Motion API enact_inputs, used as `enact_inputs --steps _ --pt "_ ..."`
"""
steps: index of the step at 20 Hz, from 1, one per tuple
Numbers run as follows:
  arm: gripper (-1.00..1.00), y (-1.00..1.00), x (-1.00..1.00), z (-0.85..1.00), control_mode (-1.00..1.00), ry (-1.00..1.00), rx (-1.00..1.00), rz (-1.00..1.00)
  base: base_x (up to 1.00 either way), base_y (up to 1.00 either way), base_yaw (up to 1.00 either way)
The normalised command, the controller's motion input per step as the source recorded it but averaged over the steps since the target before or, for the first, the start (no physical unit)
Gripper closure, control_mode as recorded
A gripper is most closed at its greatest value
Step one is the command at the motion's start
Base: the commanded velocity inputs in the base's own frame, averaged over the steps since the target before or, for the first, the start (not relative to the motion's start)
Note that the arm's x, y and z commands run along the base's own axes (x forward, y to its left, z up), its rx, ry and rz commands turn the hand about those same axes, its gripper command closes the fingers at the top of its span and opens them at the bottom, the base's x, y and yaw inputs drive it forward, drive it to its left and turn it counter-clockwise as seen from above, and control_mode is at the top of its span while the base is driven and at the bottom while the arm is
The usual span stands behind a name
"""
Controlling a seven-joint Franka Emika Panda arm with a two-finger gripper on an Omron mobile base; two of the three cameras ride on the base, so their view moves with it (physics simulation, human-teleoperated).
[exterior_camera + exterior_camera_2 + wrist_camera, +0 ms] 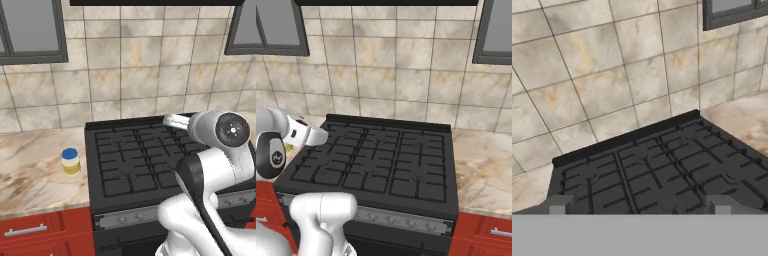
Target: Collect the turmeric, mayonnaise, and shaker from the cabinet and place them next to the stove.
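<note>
A: What's on the marble-patterned counter?
B: One mayonnaise, a rounded cream-yellow jar with a blue lid, standing just left of the stove. No label is readable.
A: And the stove?
B: Matte black grates, grey knob panel.
A: The gripper?
B: Spread wide above the grates, grasping nothing.

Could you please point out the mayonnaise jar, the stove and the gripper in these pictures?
mayonnaise point(71, 163), left base view, on the cream body below the blue lid.
stove point(376, 162), right base view, on the black grates.
gripper point(639, 206), hand view, midway between the two open fingertips.
</note>
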Motion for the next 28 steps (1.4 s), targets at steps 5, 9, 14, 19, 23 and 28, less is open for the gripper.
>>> enact_inputs --steps 5,9,14,19,23,28 --pt "-1.00 -0.26 -0.13 -0.23 -1.00 0.06 -0.03 0.11 0.00 0.00 0.00" --pt "-1.00 0.10 -0.05 -0.10 -1.00 0.00 -0.03 0.00 0.00 0.00 0.00" --pt "-1.00 0.02 -0.10 -0.19 -1.00 0.02 -0.02 0.00 0.00 0.00 0.00" --pt "-1.00 0.06 -0.03 -0.03 1.00 0.01 -0.03 0.00 -0.07 0.03 0.00" --pt "-1.00 0.00 0.00 0.00 1.00 0.00 0.00 0.00 -0.90 0.00 -0.08" --pt "-1.00 0.00 0.00 0.00 1.00 0.00 0.00 0.00 -0.86 -0.27 -0.25"
